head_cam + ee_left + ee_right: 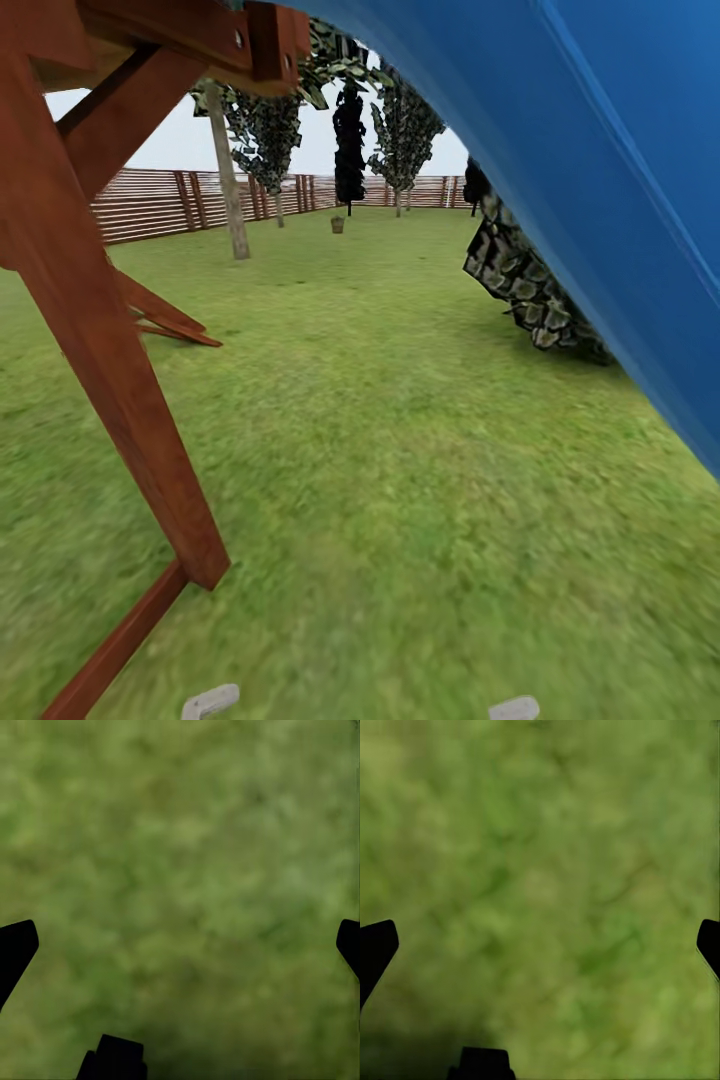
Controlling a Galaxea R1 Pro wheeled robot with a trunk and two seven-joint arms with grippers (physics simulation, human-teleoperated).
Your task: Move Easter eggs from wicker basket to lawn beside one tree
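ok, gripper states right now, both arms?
Left gripper: open, fingers wide apart, nothing between them, just lawn below.
Right gripper: open, empty, also over grass.

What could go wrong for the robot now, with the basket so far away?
1. The red-brown wooden frame stands close on the robot's left and the blue slide-like surface close on its right, so driving ahead could clip either.
2. The wicker basket is tiny and far across the lawn, so it may steer off course.
3. Both grippers are open and empty over grass; no egg is visible yet.
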